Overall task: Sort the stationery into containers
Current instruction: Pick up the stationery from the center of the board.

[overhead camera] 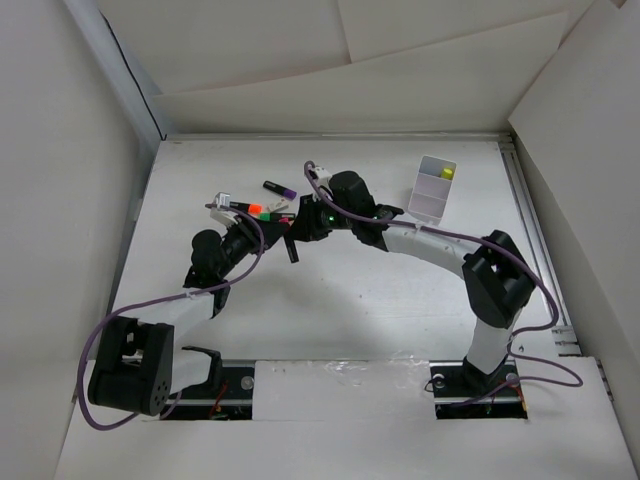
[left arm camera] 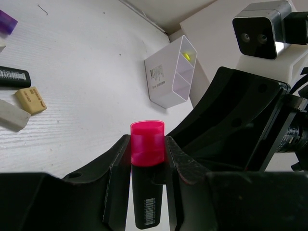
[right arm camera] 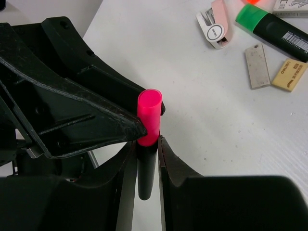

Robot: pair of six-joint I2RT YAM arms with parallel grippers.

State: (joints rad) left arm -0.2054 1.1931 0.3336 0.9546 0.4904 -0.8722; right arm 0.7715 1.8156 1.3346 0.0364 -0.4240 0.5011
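Clamped in left fingers (left arm camera: 118,168) and right fingers (right arm camera: 126,178) at once: pink-capped black plastic marker (left arm camera: 147,144), off the desk (left arm camera: 86,72). Probably a handover, toward white rectangular plastic compartment box (left arm camera: 168,77) well beyond fingertips, right-arm side.

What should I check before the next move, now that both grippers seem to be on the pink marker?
1. Left gripper holds the pink marker at its cap: ok, both fingers press on it.
2. Right gripper holds the marker's black body: ok, shut around it.
3. Only one arm holds the marker before it is carried: not ok, both grip it.
4. White box stands upright and open: ok.
5. A compartment is free: ok. The yellow item fills the far one and the others look empty.
6. Everything else is sorted: not ok. The green marker and the tan eraser lie outside the box.
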